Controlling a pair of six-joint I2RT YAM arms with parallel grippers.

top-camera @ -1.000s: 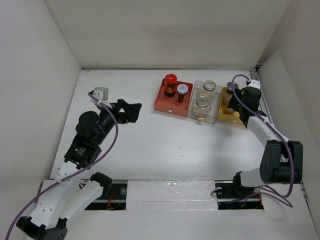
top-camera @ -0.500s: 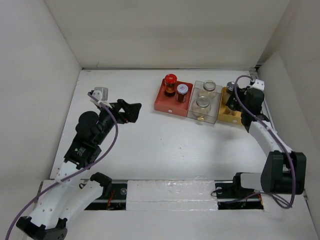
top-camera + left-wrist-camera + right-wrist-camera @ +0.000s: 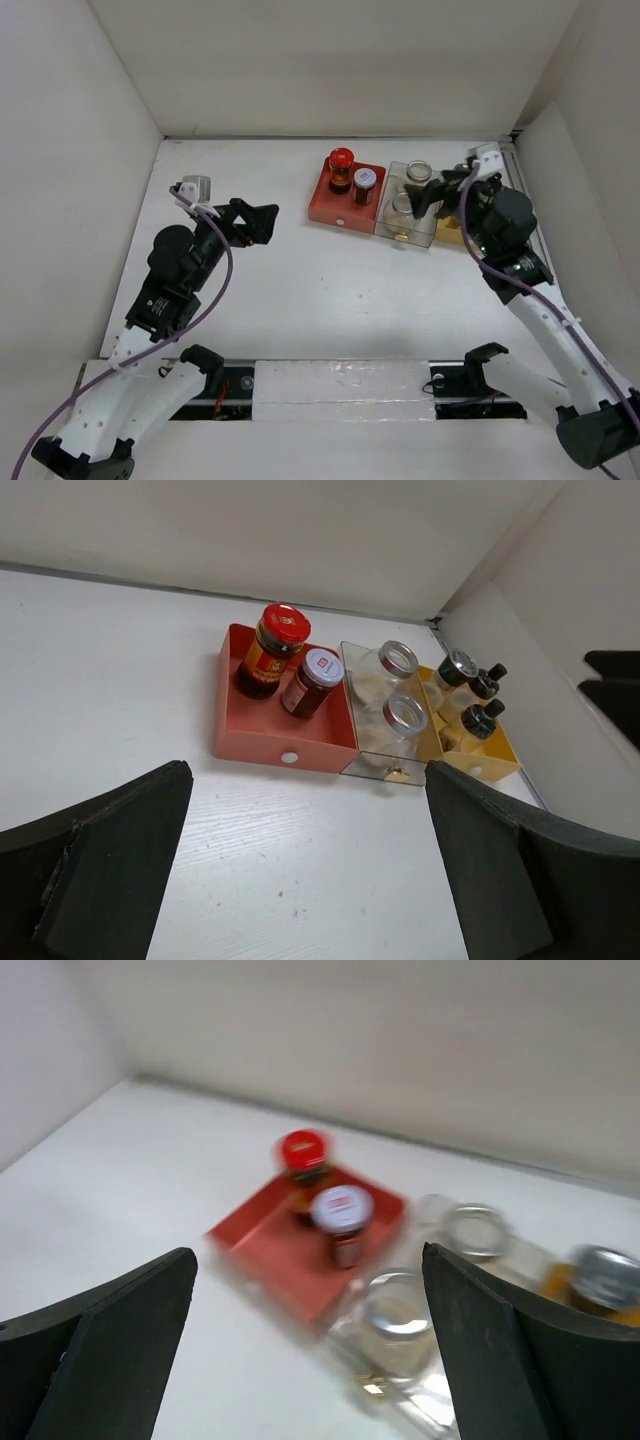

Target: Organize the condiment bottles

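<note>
1. Top external view: the table (image 3: 300,290) carries a red tray (image 3: 328,210), clear tray (image 3: 388,228) and yellow tray (image 3: 448,234), side by side.
2. The left gripper (image 3: 262,220) hangs wide open and empty, well left of the trays. The right gripper (image 3: 430,192), equally spread and empty, hides the yellow tray's contents.
3. Left wrist view reveals them: a silver-lidded jar (image 3: 457,669) and two black-knob shakers (image 3: 478,721).
4. Two dark jars (image 3: 272,652) stand in the red tray, and two clear jars (image 3: 402,722) in the clear tray.

Red tray (image 3: 285,755), clear tray (image 3: 372,764), yellow tray (image 3: 492,765) on a white counter (image 3: 110,680); dark jars (image 3: 268,662), one red-lidded; shakers (image 3: 480,720) black-capped.
</note>
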